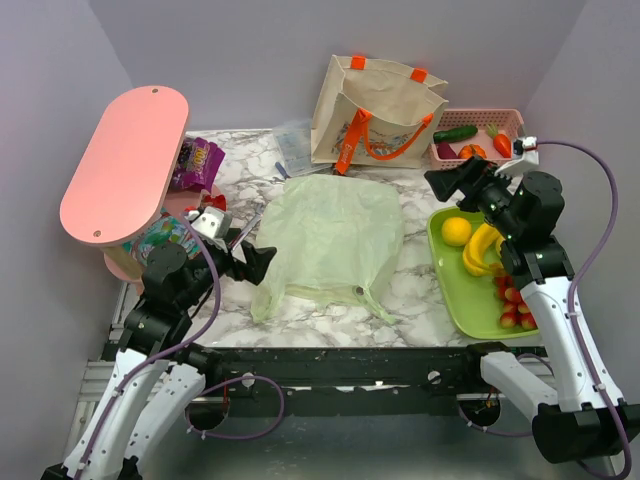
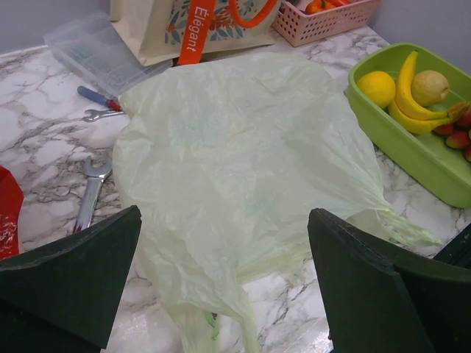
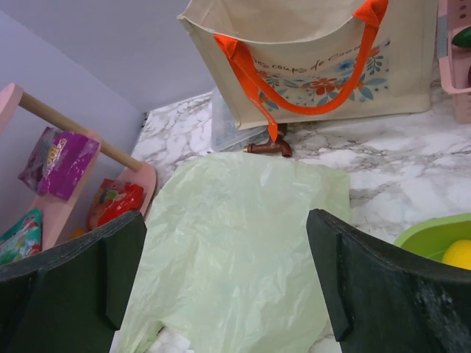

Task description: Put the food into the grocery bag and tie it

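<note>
Marble tabletop (image 1: 420, 290) carries the grocery bag (image 1: 330, 240) flat between the wide-open left hand (image 1: 262, 264) and wide-open right hand (image 1: 447, 185).

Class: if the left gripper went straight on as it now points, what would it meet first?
Most likely the tote bag, standing at the back of the table ahead of the left gripper; exact depth is unclear.

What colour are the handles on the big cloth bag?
Bright orange; the loop handles of the beige canvas tote bag show best in the right wrist view.
</note>
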Robot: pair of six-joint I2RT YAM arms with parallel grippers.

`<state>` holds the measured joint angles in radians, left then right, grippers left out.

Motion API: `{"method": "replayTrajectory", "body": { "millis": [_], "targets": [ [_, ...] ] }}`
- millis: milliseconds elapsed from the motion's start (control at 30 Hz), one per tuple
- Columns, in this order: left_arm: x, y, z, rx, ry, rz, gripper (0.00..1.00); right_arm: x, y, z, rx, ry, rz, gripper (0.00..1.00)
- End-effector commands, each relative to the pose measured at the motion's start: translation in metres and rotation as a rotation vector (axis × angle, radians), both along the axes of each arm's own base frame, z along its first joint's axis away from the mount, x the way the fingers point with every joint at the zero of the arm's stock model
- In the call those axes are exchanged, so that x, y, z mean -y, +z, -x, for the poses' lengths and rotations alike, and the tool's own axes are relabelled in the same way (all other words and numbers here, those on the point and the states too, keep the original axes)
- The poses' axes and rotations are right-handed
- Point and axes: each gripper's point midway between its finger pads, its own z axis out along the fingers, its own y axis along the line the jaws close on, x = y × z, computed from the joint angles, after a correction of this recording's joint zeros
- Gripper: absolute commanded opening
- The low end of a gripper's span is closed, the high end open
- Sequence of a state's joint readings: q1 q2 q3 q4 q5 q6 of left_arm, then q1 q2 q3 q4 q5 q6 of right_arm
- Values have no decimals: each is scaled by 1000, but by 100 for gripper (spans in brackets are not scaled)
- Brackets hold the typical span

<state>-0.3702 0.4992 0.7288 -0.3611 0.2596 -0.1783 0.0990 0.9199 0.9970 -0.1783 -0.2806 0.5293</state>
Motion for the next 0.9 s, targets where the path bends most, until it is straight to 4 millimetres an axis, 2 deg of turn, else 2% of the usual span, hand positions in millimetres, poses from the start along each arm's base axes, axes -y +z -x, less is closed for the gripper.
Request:
{"method": "replayTrajectory", "body": {
  "millis": [0,167,467,667,867],
  "targets": [
    [5,0,0,10,-26,-8,99,0,3,7,-1,12,31,100],
    [3,-2,-2,4,-6,-17,99,-2,5,12,20,25,21,100],
    [0,-6,-7,-14,23,-26,99,-2,-9,9,-48,28,36,100],
    [-4,-9,-12,-34,57,-35,98,4,-9,13,-48,-14,9,100],
    [-1,-11,-13,-41,44,-32,98,11,-23,15,-110,-53,24,100]
  ]
}}
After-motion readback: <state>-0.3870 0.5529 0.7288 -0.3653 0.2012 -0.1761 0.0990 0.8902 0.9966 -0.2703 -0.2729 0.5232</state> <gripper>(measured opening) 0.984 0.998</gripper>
